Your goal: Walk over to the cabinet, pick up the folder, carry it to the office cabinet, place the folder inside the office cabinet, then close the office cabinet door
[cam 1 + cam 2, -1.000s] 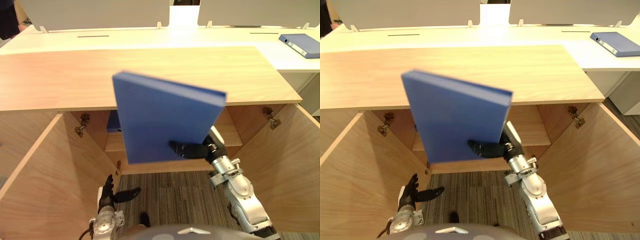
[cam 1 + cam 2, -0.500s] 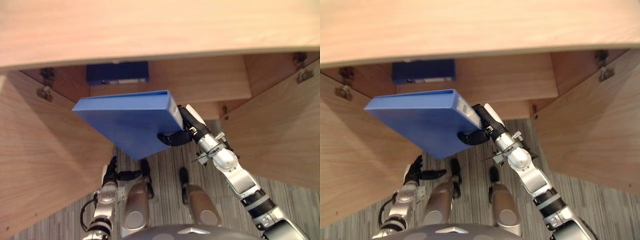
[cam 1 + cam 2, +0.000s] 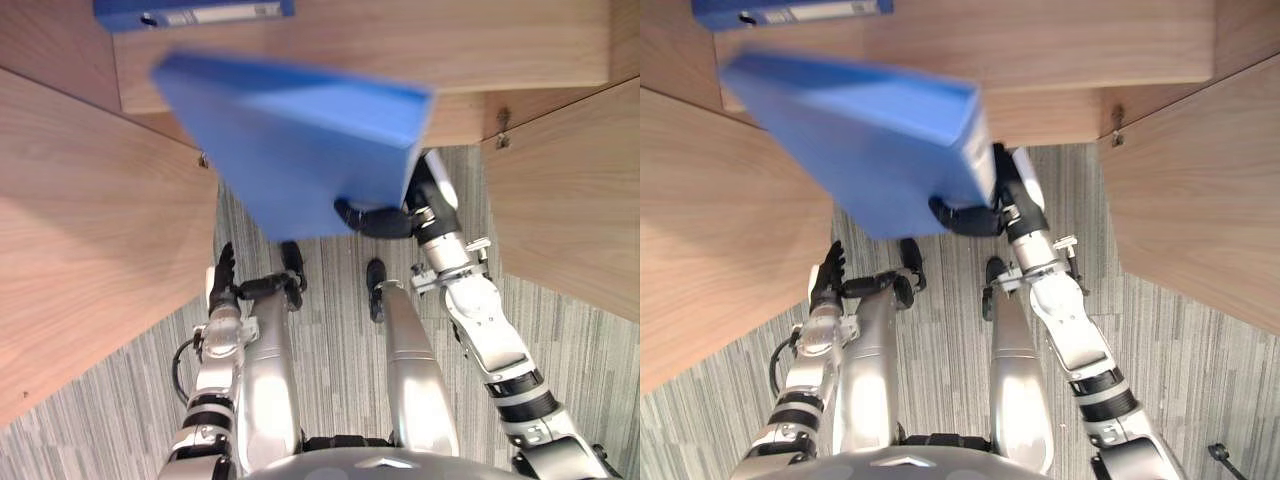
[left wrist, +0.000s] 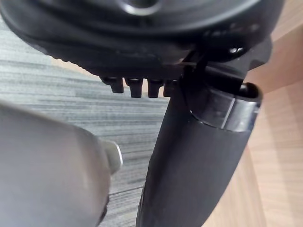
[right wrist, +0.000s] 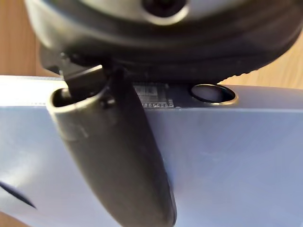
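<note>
In the left eye view, the flat blue cardboard folder hangs tilted in the air before the open light-wood office cabinet. The right hand pinches it at a lower corner, so its broad body leads toward the shelf; I judge it mid-insertion, not yet resting. A second blue folder lies near the shelf's left end. In the right eye view, the left hand hangs low, fingers loosely straight and holding nothing, clear of the work. The left wrist view shows grey striped carpet beyond its relaxed fingers. The right wrist view shows the thumb clamped across the folder's face beside its spine hole.
</note>
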Controlling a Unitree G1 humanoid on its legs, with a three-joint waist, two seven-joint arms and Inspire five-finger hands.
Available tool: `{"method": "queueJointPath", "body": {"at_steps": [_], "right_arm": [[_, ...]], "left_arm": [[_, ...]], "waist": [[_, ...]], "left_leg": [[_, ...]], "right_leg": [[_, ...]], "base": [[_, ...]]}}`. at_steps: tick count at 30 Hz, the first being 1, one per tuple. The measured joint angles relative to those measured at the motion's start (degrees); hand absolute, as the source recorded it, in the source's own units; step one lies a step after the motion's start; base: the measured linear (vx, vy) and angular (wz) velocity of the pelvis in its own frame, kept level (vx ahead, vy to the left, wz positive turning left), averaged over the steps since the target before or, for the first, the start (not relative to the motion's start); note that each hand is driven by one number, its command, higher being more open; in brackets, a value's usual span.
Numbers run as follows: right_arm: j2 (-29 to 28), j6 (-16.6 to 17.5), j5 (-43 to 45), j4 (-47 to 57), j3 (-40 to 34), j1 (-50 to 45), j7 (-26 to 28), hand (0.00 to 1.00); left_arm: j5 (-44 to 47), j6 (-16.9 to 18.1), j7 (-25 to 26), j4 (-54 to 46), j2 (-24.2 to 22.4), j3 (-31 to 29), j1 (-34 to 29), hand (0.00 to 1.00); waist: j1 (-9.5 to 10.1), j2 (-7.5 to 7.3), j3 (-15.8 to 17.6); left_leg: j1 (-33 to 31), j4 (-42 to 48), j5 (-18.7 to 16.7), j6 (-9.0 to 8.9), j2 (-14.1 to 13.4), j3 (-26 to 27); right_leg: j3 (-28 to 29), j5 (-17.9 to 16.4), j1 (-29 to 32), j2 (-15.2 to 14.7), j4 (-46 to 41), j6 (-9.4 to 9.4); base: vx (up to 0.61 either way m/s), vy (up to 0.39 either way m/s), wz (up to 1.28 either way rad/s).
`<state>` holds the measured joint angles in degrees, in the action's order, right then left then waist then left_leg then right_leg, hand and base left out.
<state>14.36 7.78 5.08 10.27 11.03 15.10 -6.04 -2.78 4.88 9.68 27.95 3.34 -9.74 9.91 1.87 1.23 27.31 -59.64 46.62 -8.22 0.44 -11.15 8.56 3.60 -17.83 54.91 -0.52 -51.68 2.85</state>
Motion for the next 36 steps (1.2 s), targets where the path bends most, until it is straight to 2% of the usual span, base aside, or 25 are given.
{"method": "queueJointPath", "body": {"at_steps": [7, 12, 17, 24, 30, 36], "right_arm": [[-5.74, 1.10, 13.84, -2.97, -7.86, 3.79, -4.15, 0.00], [-6.94, 2.60, 26.98, -6.69, -12.33, 6.70, -5.23, 0.00], [-8.36, 6.60, 40.77, -8.82, -16.92, 12.95, -5.93, 0.00], [-8.27, 11.25, 51.96, -8.82, -19.06, 20.10, -5.87, 0.00], [-7.79, 12.51, 56.39, -10.15, -19.62, 24.57, -5.92, 0.00], [-7.08, 13.85, 63.20, -17.55, -23.33, 33.55, -7.37, 0.00]], "left_arm": [[0.01, -0.46, 0.28, -4.21, -0.68, -0.34, 2.67, 1.00], [0.00, -0.48, 0.43, -6.32, -1.17, -0.32, 2.95, 1.00], [0.05, -0.55, 1.28, -7.73, -1.64, -0.35, 2.91, 1.00], [0.20, -0.66, 1.64, -7.96, -2.13, -0.69, 2.75, 1.00], [0.61, -0.67, 1.79, -8.09, -2.66, -0.69, 2.73, 1.00], [1.35, -0.66, 2.50, -7.35, -2.91, -0.69, 2.86, 1.00]], "waist": [[1.10, -0.33, 1.35], [1.16, -0.33, 1.39], [1.26, -0.33, 1.39], [1.31, -0.33, 1.39], [1.40, -0.31, 1.37], [1.55, -0.30, 1.34]], "left_leg": [[-7.11, 5.85, -1.76, -0.12, -0.34, -1.12], [-9.04, 7.99, -2.49, -0.17, -0.65, -1.40], [-10.02, 8.80, -2.53, -0.18, -0.84, -1.75], [-10.14, 8.46, -2.44, -0.25, -0.77, -2.18], [-10.11, 6.90, -1.48, -0.65, -0.17, -2.92], [-9.51, 4.91, -0.44, -1.13, 0.46, -3.32]], "right_leg": [[-0.31, -2.46, 6.53, -0.02, -6.12, 0.05], [-0.37, -3.27, 8.36, 0.08, -8.26, 0.05], [-0.53, -3.32, 9.24, 0.27, -9.08, 0.05], [-1.02, -3.32, 9.13, 0.26, -8.70, 0.03], [-1.95, -3.27, 8.81, -0.18, -7.65, -0.04], [-2.58, -3.12, 8.25, -0.59, -6.53, -0.26]], "base": [[-0.04, 0.011, 0.04], [-0.04, 0.038, 0.00], [-0.06, 0.050, 0.00], [-0.04, 0.065, 0.02], [-0.03, 0.057, 0.08], [-0.02, 0.062, 0.08]]}}
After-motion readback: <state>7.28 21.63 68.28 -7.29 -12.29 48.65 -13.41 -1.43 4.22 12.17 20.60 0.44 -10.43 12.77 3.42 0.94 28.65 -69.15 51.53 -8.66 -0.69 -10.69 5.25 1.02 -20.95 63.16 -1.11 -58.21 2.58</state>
